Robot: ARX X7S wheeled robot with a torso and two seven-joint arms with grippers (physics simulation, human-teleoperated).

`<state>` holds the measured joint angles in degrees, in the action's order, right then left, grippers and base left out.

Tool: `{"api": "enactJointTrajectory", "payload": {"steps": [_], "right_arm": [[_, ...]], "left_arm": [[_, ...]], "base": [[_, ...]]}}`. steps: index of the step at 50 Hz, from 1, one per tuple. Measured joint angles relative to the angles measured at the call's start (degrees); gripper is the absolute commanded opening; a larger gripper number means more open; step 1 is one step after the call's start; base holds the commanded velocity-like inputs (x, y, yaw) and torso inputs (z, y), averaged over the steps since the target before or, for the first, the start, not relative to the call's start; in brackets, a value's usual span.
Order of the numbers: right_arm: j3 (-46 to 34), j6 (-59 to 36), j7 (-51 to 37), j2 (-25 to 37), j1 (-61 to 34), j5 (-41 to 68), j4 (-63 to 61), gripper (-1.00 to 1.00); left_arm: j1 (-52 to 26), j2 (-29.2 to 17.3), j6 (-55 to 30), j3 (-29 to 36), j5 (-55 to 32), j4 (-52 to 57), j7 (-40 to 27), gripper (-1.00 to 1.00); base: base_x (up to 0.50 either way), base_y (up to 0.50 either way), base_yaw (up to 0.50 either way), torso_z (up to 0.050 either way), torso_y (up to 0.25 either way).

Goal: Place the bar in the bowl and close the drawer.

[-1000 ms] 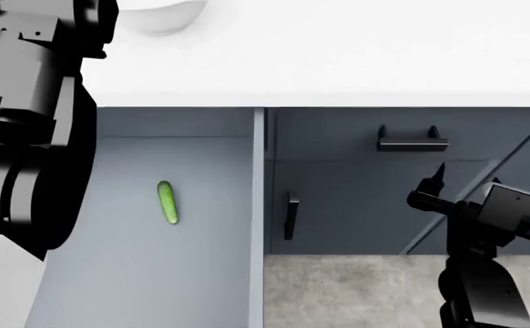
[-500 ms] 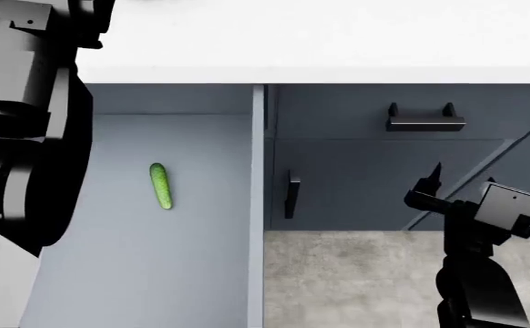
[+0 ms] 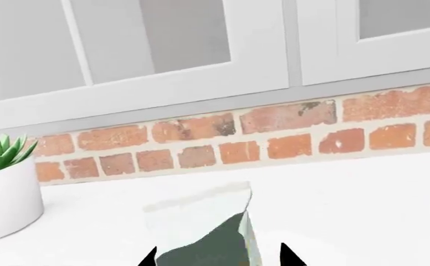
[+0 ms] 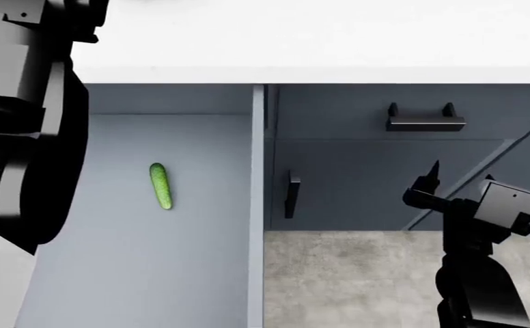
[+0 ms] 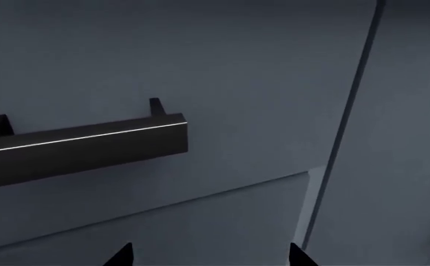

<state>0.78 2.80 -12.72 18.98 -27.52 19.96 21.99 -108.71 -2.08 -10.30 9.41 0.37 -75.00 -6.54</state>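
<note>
In the left wrist view my left gripper has a pale oblong piece, the bar, between its fingertips; it has a dark shaded face and a cream-yellow edge. The jaws stand partly apart around it, above the white counter. The bowl is mostly out of view. The drawer stands pulled open below the counter edge, with a small green cucumber-like item inside. My right gripper is open and empty, facing a closed drawer front, also in its wrist view.
My left arm covers the drawer's left side. A closed drawer with a short bar handle is right of the open one. A cabinet handle is below. A white plant pot stands by the brick wall.
The head view shifted: the counter edge sits higher, and the white rounded shape at the top has mostly left the view. My right gripper has hardly moved.
</note>
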Motion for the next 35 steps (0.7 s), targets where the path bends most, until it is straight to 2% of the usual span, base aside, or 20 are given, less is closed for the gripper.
{"api": "enactJointTrajectory", "payload": {"steps": [35], "right_arm": [[-0.4, 0.1, 0.5, 0.0, -0.4, 0.8, 0.2, 1.0]], "left_arm": [[-1.4, -0.1, 0.1, 0.1, -0.6, 0.0, -0.2, 1.0]], "base": [[0.0, 0.0, 0.0, 0.0, 0.0]]}}
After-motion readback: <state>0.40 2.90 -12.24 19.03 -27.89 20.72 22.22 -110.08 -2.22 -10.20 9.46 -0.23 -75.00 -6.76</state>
